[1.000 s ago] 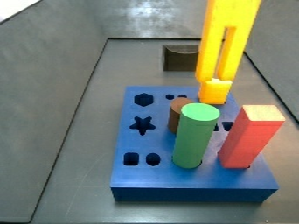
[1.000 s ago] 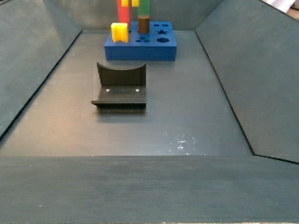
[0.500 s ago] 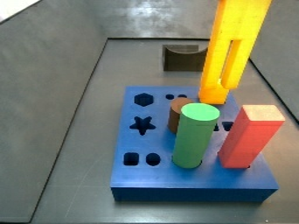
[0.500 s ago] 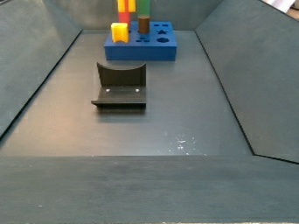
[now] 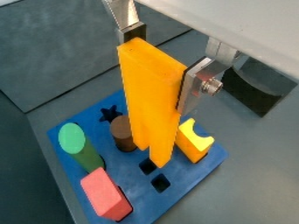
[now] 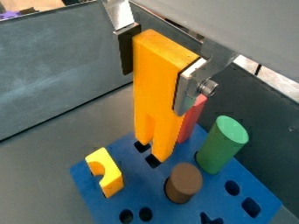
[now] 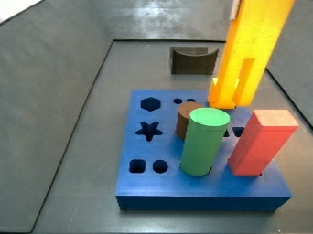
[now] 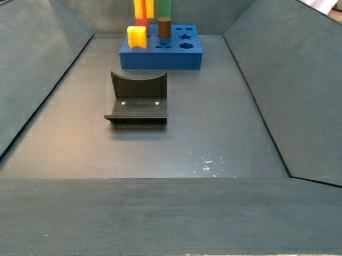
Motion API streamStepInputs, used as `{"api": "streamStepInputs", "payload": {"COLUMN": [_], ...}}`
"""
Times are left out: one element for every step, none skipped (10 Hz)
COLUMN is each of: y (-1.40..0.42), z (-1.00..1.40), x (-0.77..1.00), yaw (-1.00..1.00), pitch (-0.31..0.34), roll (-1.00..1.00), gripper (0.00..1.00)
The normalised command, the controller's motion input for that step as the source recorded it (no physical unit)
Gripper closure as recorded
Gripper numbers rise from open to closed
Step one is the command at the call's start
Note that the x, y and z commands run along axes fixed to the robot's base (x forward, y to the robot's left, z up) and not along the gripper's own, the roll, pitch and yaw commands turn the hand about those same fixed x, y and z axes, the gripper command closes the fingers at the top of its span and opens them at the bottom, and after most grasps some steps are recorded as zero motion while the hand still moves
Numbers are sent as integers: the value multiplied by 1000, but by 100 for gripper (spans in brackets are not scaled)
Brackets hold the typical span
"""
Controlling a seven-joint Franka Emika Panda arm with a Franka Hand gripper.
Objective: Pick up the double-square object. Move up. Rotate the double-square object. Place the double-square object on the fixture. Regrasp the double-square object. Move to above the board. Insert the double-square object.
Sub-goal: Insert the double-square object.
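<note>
1. Leftmost stuff on the board (image 7: 159,187) in a side view is just empty holes: hexagon, star and a paired shape along its left edge. Nothing to do there.

2. Moving right, the green cylinder (image 7: 204,141) stands upright near the front edge, with a brown round peg (image 7: 188,116) tucked behind it.

3. Then the main thing: the double-square object (image 7: 248,53) hangs upright over the back right part of the board, groove facing the camera. In both wrist views its lower end sits right at a paired square hole, either just entering or just above it; I can't tell which.

4. The gripper (image 5: 158,54) is above the board, clamped on the upper part of the bar, silver fingers (image 5: 197,80) flat against its two narrow sides. It's out of frame in the side views.

5. The short yellow peg (image 5: 194,140) is just beside the bar's lower end, so I'd say there's not much room to wander sideways.

6. Far right, the red block (image 7: 262,142) stands at the front right corner.

7. Handling guess: rigid, light plastic with smooth faces, so it could slip or tilt in the pads if the end catches a hole edge. The high grip means a long lever below the fingers. I'd go slow and straight down.

8. The fixture (image 8: 138,97) sits bare on the floor, well apart from the board.
</note>
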Motion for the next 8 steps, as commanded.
{"api": "streamStepInputs", "payload": {"y": [0, -49, 97, -40, -303, -249, -286, -234], "z": [0, 0, 0, 0, -189, -509, -546, -443], "x": [0, 40, 14, 0, 646, 877, 969, 860], "yaw": [0, 0, 0, 0, 174, 80, 0, -14], "pitch": [6, 10, 10, 0, 227, 203, 161, 146], "roll": [0, 21, -3, 0, 263, 254, 254, 211], "gripper": [100, 100, 100, 100, 100, 100, 100, 100]}}
